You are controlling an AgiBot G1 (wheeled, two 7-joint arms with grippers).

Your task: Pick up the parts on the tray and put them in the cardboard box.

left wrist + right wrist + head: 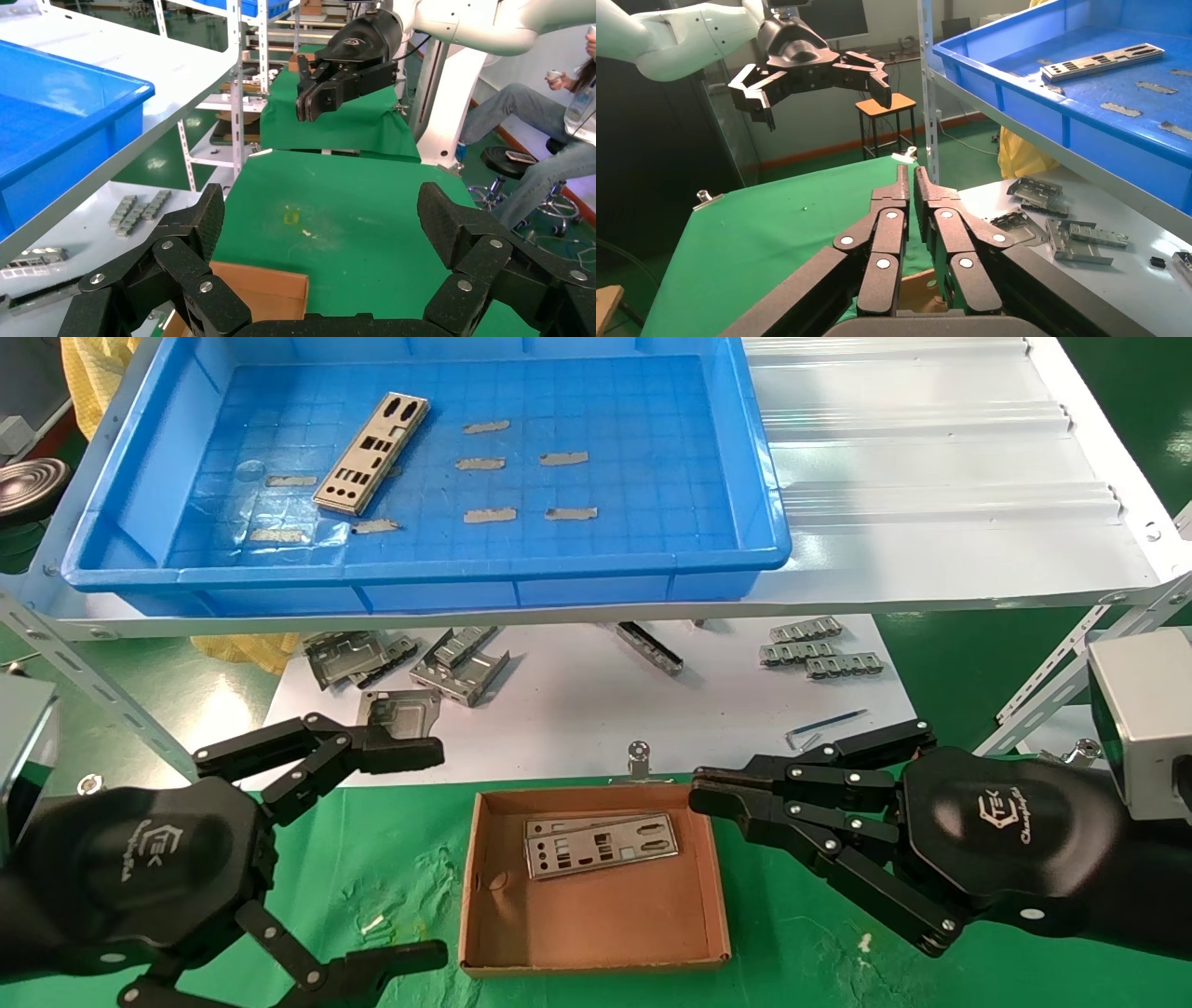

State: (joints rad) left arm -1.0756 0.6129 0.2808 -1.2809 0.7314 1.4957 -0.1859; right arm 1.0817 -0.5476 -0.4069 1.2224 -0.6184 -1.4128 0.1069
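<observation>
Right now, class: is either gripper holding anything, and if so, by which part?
Nothing is held. The left gripper is open and empty beside the cardboard box; the right gripper is shut on nothing above its far right corner.

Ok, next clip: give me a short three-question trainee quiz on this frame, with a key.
1. How many plates remain in the blue tray?
2. True or false: the cardboard box holds no plates.
3. Which claw is wide open: A) left claw B) right claw?

Key:
1. One, lying at an angle in the tray's left half.
2. False; plates lie stacked against its far wall.
3. A. The right claw is shut, hovering at the box's far right corner.
</observation>
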